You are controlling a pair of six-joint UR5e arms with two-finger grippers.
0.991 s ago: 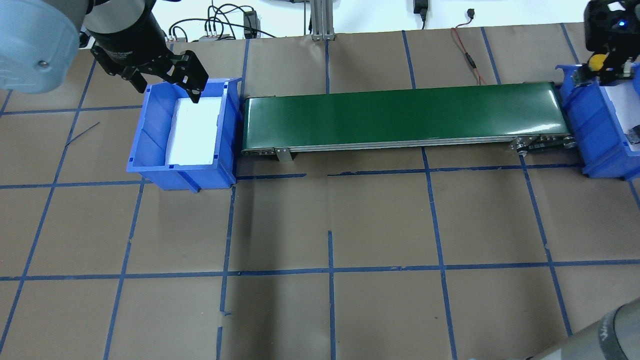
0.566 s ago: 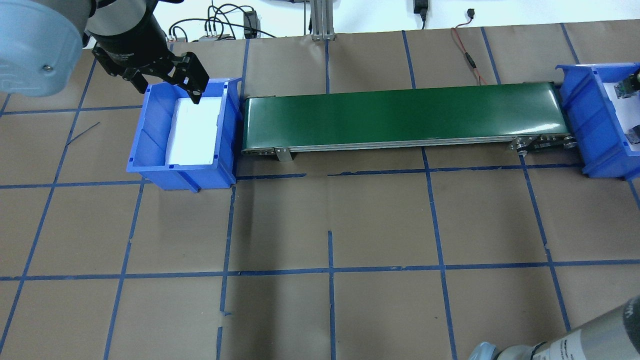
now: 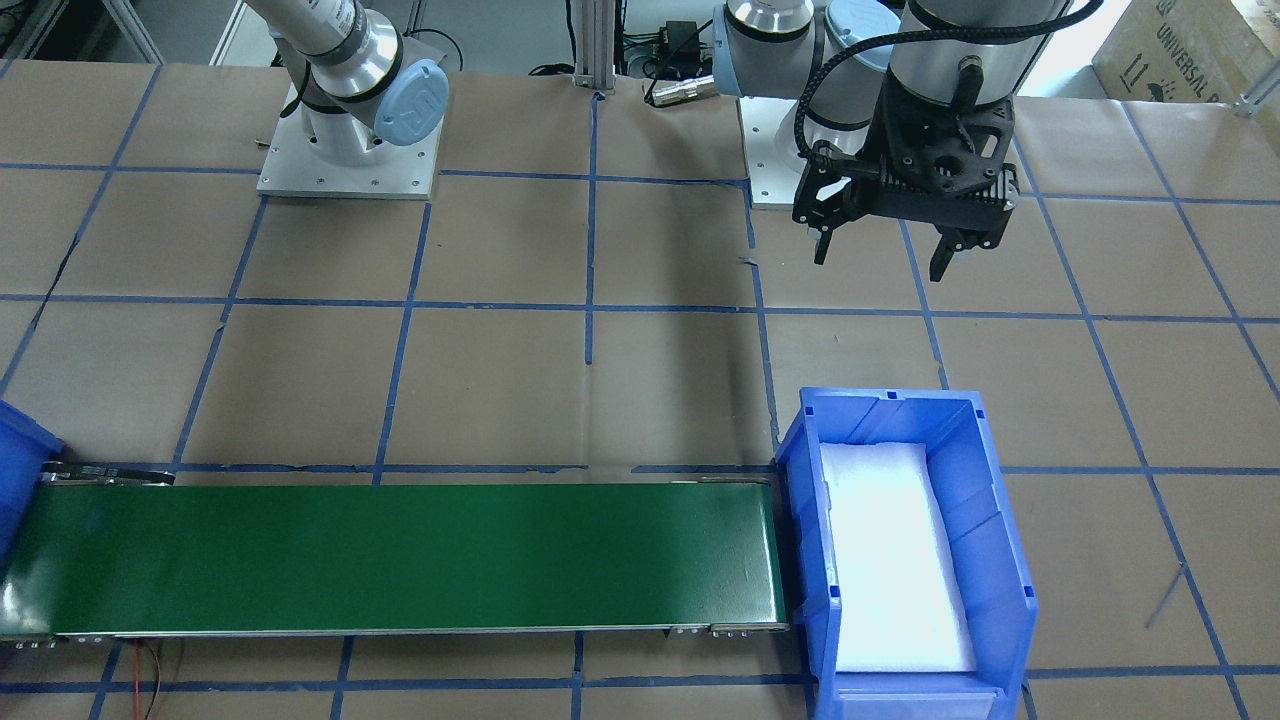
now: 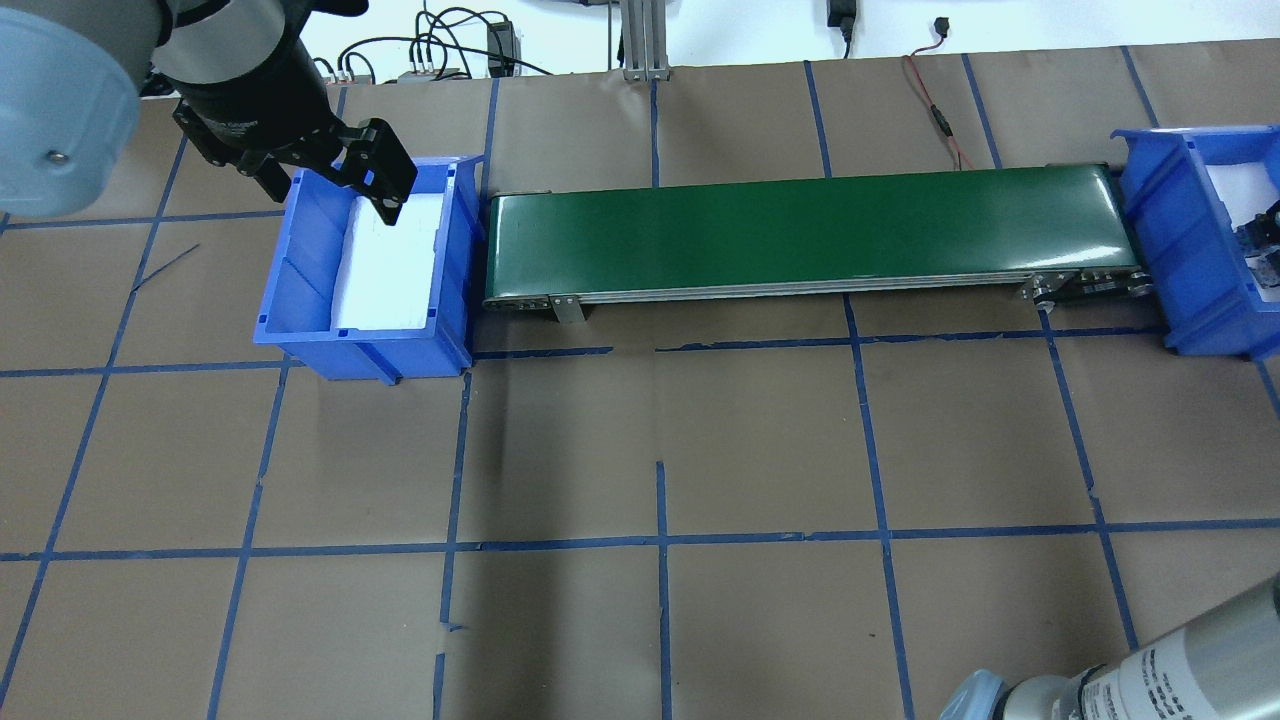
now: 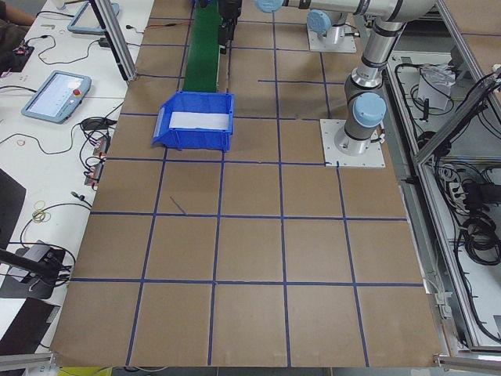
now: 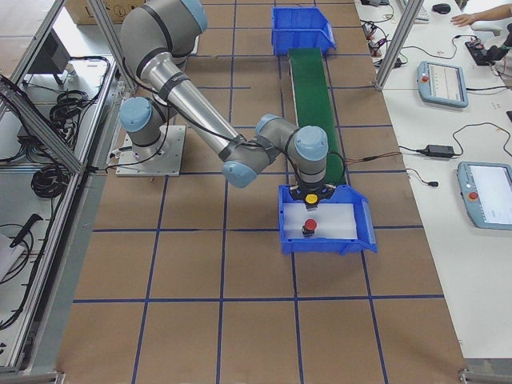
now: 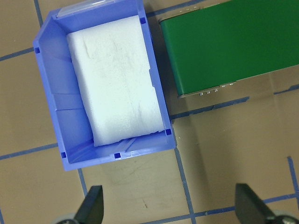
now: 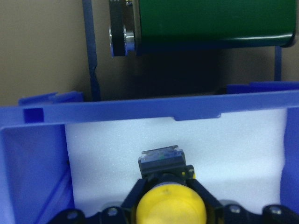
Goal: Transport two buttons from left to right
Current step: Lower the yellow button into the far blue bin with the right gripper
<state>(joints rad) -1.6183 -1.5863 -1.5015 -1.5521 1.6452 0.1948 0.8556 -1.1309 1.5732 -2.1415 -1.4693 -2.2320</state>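
Gripping the yellow button (image 8: 170,207) tight between the fingers (image 8: 134,195) of the right gripper (image 8: 168,189), low inside the right bin (image 8: 140,109) and just above its white foam (image 8: 112,149); held clearly higher a second ago, over the bin corner by the belt end, so lowered since then. Sharing that foam with the red button (image 6: 308,230), already lying close beside. Judged from this, only the release left for the second piece, then task complete. Farther on, past the green conveyor belt (image 4: 800,225), showing only foam in the left bin (image 7: 46,93). Hovering high near that bin with the left gripper (image 3: 880,262) spread wide, holding nothing, hardly shifted since before.
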